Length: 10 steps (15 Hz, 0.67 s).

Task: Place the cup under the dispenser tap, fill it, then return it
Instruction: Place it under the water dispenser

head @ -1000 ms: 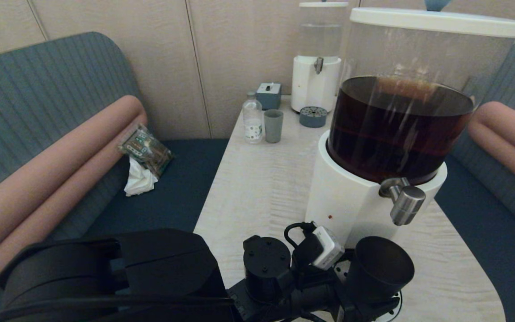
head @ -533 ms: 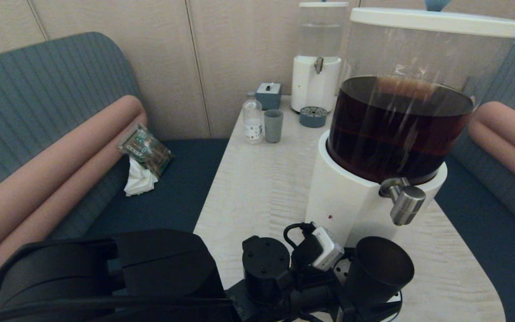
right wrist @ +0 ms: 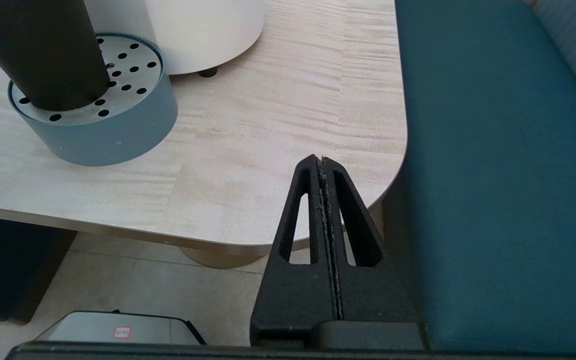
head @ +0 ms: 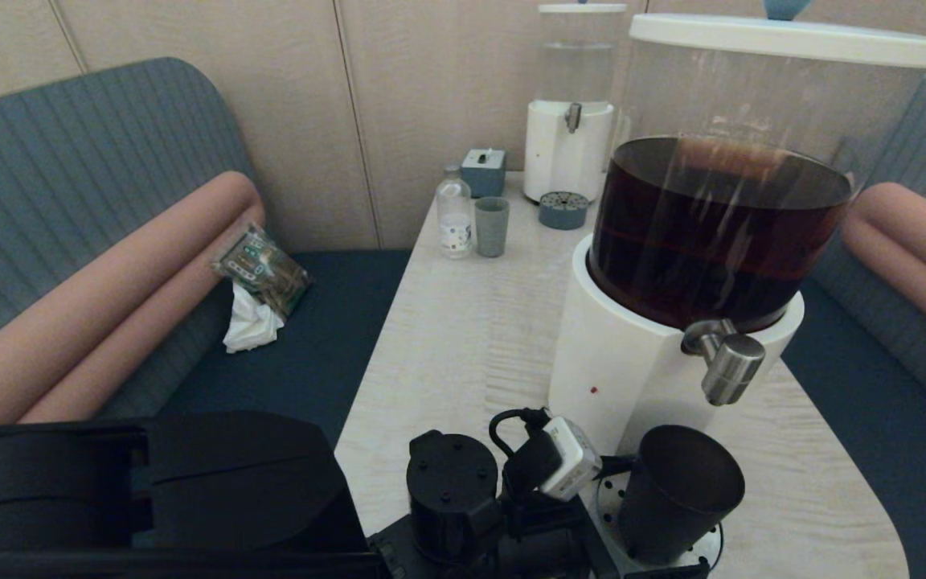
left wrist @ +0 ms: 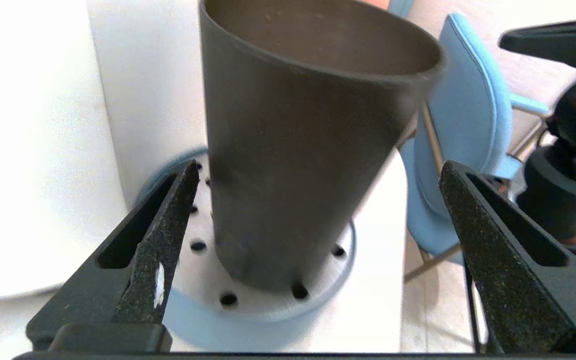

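Currently the cup (head: 676, 492), matte black and tapered, stands upright on the perforated round drip tray (right wrist: 118, 127) below the dispenser tap (head: 727, 362), a brushed-steel cylinder; the tank above holds dark brown liquid. Left end effector (left wrist: 313, 235) released, textured fingers (left wrist: 168, 240) either side of the cup, not touching. Right end effector (right wrist: 324, 200) clenched, empty, over the pale wood-grain desk (right wrist: 278, 125) edge

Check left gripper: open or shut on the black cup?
Open. The left gripper has fingers spread clear of the black cup, standing on the perforated drip tray.
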Tool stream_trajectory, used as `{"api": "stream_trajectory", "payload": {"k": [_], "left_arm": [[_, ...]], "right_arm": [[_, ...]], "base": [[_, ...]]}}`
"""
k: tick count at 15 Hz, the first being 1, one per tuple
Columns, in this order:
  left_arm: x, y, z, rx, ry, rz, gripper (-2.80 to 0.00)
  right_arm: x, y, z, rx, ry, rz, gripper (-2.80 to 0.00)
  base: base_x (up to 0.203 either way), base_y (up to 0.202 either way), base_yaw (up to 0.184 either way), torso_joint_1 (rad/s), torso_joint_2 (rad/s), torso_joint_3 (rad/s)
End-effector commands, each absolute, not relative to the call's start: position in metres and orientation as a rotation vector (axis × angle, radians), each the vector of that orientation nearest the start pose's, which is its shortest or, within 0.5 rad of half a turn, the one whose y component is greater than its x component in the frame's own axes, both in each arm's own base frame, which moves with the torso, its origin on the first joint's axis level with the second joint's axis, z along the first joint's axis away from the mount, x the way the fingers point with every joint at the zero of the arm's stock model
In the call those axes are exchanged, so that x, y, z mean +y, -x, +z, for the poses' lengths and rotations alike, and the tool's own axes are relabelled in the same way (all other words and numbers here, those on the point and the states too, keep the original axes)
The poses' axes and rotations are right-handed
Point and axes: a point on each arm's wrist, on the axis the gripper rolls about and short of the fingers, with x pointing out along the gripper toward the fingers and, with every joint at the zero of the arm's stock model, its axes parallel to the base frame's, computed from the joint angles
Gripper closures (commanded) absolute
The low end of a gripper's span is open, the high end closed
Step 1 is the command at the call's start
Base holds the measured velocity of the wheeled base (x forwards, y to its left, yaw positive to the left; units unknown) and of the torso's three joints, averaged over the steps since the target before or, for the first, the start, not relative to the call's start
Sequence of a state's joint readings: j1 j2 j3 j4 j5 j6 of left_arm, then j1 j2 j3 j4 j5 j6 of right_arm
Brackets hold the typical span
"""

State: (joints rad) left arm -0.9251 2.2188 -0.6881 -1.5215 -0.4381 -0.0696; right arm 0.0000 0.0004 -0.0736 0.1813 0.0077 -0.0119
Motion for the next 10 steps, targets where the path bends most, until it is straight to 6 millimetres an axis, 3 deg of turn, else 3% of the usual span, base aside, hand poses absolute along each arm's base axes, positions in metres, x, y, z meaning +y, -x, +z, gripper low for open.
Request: {"api": "stream_trajectory", "payload": {"k": [1,10], "left_arm": [[-0.291,-0.207,0.075,0.043,0.061,-1.365,-2.8],[-0.267,-0.189,0.076,0.102,0.04,-1.361,-2.8]], "right_arm": [[0.0,0.03,0.077,0.108,0.012,0.008,0.0],[0.0,0.029,0.077,0.109,0.012,0.008,0.0]], "base": [[0.0,0.0,0.0,0.0,0.0,0.0],[0.0,0.0,0.0,0.0,0.0,0.0]]}}
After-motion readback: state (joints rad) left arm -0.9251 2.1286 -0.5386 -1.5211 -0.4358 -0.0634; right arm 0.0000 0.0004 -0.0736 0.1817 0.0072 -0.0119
